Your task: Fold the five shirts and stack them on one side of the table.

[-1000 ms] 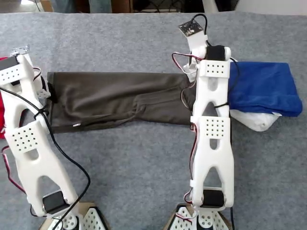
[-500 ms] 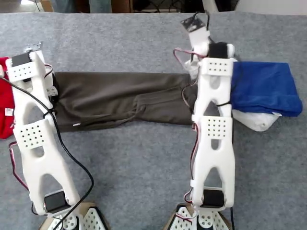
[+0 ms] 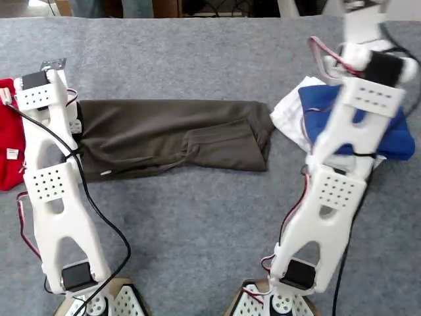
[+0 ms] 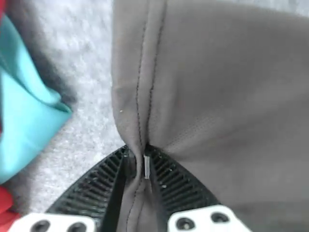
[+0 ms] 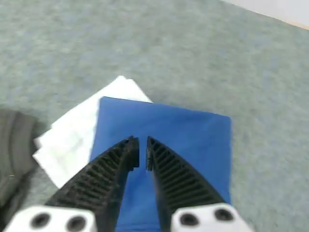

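Note:
A dark olive shirt point(image 3: 171, 135) lies folded into a long strip across the middle of the table. My left gripper point(image 4: 138, 151) is shut on the seam at the left end of this olive shirt point(image 4: 217, 87). At the right, a folded blue shirt point(image 3: 396, 135) rests on a folded white shirt point(image 3: 288, 115). My right gripper point(image 5: 139, 141) hangs above the blue shirt point(image 5: 178, 130), shut, with nothing between its fingers. The white shirt point(image 5: 72, 137) sticks out from under the blue one. A red shirt point(image 3: 10, 151) lies at the table's left edge.
A teal cloth point(image 4: 24, 111) lies beside the olive shirt's left end, close to the red shirt. The grey carpeted table point(image 3: 197, 224) is bare in front of the olive shirt. The right arm point(image 3: 348, 151) stretches over the blue and white pile.
The right arm has swung from the olive shirt's right end to over the blue shirt, and the white shirt now shows to the blue one's left. The left arm shifted slightly right.

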